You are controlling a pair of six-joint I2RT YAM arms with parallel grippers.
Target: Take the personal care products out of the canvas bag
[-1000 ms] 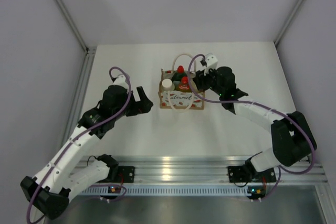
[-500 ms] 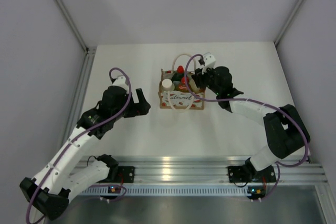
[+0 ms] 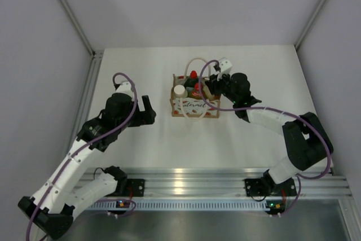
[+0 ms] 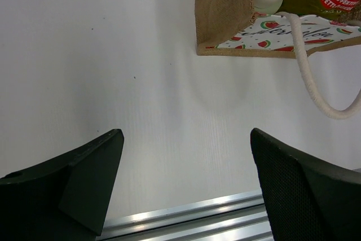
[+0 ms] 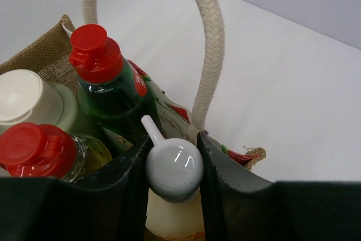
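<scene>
The canvas bag (image 3: pixel 194 105) stands mid-table with a white lettered front panel (image 4: pixel 293 32) and pale loop handles (image 5: pixel 210 43). Inside are a dark green bottle with red cap (image 5: pixel 107 86), a yellow-green bottle with red cap (image 5: pixel 42 150), a pale grey-green cylinder with white lid (image 5: pixel 25 100) and a cream bottle with white pump top (image 5: pixel 174 167). My right gripper (image 5: pixel 172 165) is shut on the pump top, reaching into the bag's right side (image 3: pixel 217 86). My left gripper (image 4: pixel 186 190) is open and empty over bare table, left of the bag (image 3: pixel 148 111).
White walls enclose the white table (image 3: pixel 169 139) on three sides. An aluminium rail (image 3: pixel 186 182) runs along the near edge, also showing in the left wrist view (image 4: pixel 186 227).
My right gripper has closed on the pump top. My left arm has drawn back to the left, away from the bag.
</scene>
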